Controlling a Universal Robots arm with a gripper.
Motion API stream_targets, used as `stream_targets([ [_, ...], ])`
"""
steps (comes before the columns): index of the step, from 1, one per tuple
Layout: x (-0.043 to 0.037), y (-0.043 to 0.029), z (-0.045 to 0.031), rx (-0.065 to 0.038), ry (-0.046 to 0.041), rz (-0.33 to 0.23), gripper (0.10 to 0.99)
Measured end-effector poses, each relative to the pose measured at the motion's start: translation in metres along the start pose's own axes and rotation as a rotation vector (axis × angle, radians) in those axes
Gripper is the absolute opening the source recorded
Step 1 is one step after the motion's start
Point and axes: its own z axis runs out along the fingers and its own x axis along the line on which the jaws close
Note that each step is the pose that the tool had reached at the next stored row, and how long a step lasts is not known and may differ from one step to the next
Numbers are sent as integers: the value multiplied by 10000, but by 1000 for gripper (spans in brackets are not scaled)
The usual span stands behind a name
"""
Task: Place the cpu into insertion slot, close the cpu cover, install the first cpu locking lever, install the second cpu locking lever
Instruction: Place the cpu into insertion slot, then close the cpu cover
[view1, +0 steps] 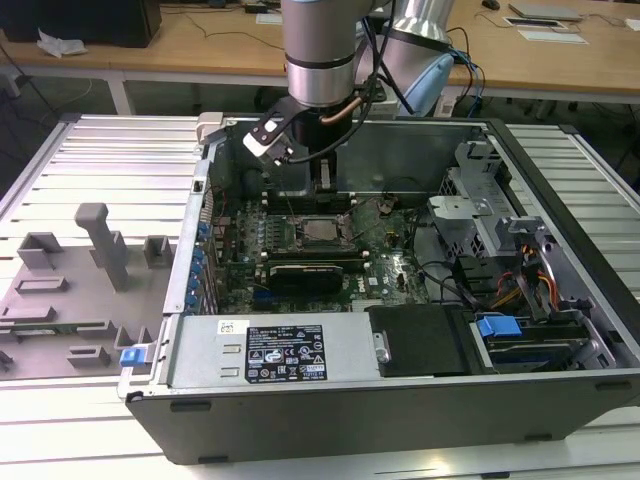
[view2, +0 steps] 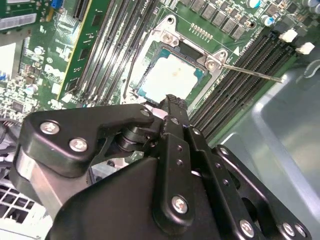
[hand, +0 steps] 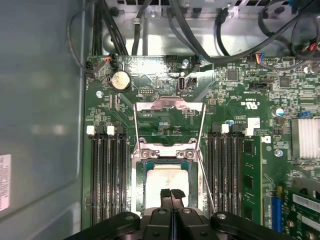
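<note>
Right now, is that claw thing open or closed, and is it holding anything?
Gripper: closed, fingertips pressed together with nothing between them, poised over the silvery chip.

Bright, even overhead light is recorded in the exterior view; the inside of the computer case (view1: 400, 425) is left in soft shade. In both wrist views the cpu (view2: 170, 75) (hand: 162, 177) is bleached by glare. Pale reflections are noted on the grey side wall (hand: 40, 125) in the first wrist view.

Arm (view1: 320, 45) upright; tool (hand: 172, 193) closed, tips downward
</note>
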Motion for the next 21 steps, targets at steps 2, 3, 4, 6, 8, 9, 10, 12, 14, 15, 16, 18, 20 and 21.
stream_targets([
  [2,0,5,-24,8,-2,-1,106],
  [3,1,9,-23,31,-21,-3,106],
  [4,0,18,-23,94,-54,-4,106],
  [6,0,35,-20,194,-55,-2,106],
  [8,-1,75,-15,343,-58,1,106],
  [9,-1,104,-13,386,-56,-1,106],
  [10,-2,113,-12,397,-57,-1,106],
  [12,-1,115,-12,398,-57,0,106],
  [14,-1,116,-12,397,-57,0,106],
  [15,-1,117,-11,397,-56,0,106],
  [16,-1,117,-12,398,-57,0,106],
  [18,-1,118,-11,398,-57,0,106],
  [20,-1,118,-11,397,-57,0,106],
  [21,-1,119,-11,397,-57,0,106],
])
